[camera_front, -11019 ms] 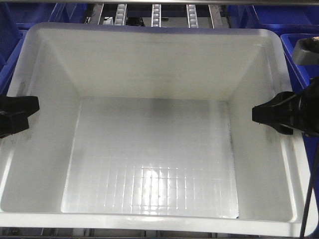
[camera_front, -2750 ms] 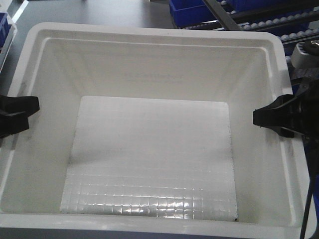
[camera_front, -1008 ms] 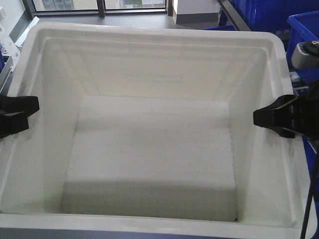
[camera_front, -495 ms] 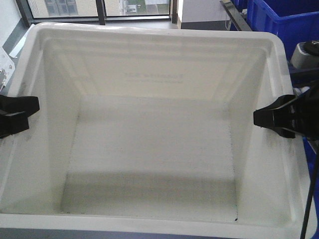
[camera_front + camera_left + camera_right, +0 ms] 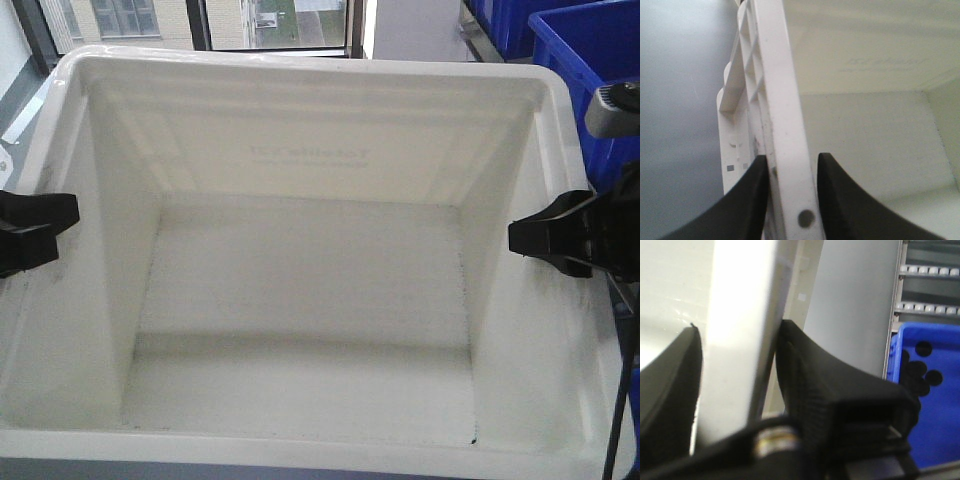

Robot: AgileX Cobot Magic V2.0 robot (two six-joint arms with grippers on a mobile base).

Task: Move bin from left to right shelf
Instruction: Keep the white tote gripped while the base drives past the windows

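The bin (image 5: 300, 62), a large white tote with a thick rim, fills the front view, its inside bare with faint print on the far wall. My left gripper (image 5: 55, 228) is shut on its left rim and my right gripper (image 5: 530, 238) on its right rim. In the left wrist view the black jaws of the left gripper (image 5: 792, 157) straddle the bin's rim (image 5: 782, 100), one outside and one inside. In the right wrist view the right gripper (image 5: 737, 326) clamps the bin's rim (image 5: 742, 300) the same way.
Dark blue totes (image 5: 590, 60) stand past the bin's far right corner, and a window (image 5: 270, 20) shows beyond its far edge. The right wrist view shows a blue tote (image 5: 925, 390) and a roller-track shelf (image 5: 927, 270). Grey floor (image 5: 685, 100) lies beside the bin's left side.
The background behind the bin has swung from roller shelving to floor, then to a window with blue totes at right. Both grippers keep the same hold on the rims.
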